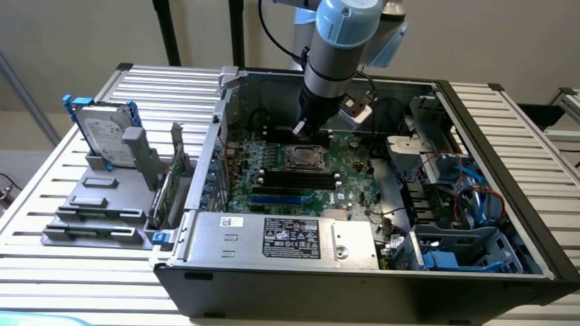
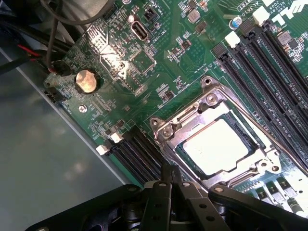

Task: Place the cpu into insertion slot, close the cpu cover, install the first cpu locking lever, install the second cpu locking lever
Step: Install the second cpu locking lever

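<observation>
The cpu (image 2: 217, 145) is seen seated flat in the insertion slot (image 2: 180, 153), its pale face exposed through the cut-out of the cpu cover (image 2: 197, 113), which is lowered over the socket as a silvery frame. A thin metal lever (image 2: 250, 122) is noted running along one side of the frame. The socket is surrounded by green circuit board (image 2: 144, 67); long black memory slots (image 2: 262, 72) lie just beside it, and a round coin cell (image 2: 87, 81) is set well apart.

The gripper (image 2: 172, 180) is observed with its fingers closed together, nothing held between them, the tips just beside the socket's edge. In the exterior view the gripper (image 1: 299, 128) is positioned over the board just beyond the socket (image 1: 301, 157), inside the open computer case (image 1: 272, 285).
</observation>
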`<state>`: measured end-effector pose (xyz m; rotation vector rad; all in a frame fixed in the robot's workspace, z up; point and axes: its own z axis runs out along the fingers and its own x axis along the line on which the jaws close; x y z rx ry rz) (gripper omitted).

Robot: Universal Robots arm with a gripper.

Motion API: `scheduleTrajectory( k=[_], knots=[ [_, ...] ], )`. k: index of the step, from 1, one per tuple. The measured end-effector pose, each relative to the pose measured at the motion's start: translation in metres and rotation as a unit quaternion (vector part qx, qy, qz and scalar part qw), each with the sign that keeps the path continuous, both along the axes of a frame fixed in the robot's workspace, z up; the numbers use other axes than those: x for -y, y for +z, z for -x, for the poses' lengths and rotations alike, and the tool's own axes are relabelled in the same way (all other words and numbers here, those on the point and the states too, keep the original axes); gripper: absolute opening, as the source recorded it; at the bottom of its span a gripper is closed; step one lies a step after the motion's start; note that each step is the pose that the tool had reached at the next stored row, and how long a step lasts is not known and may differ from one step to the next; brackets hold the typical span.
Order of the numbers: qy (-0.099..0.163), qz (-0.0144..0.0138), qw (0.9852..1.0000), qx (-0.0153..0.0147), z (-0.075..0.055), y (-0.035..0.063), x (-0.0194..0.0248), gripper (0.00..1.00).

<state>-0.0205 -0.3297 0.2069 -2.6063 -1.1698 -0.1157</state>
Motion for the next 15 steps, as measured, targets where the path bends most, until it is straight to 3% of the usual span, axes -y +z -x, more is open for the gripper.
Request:
scheduleTrajectory(
  k=[10,12,15],
  knots=[
    [0.000,0.0000,1.0000,0.0000,0.000,0.0000,0.0003,0.11],
    [0.000,0.0001,1.0000,-0.0005,0.000,0.0006,0.0029,0.11],
    [0.000,0.0000,1.0000,-0.0071,0.000,0.0035,0.0105,0.11]
  ],
)
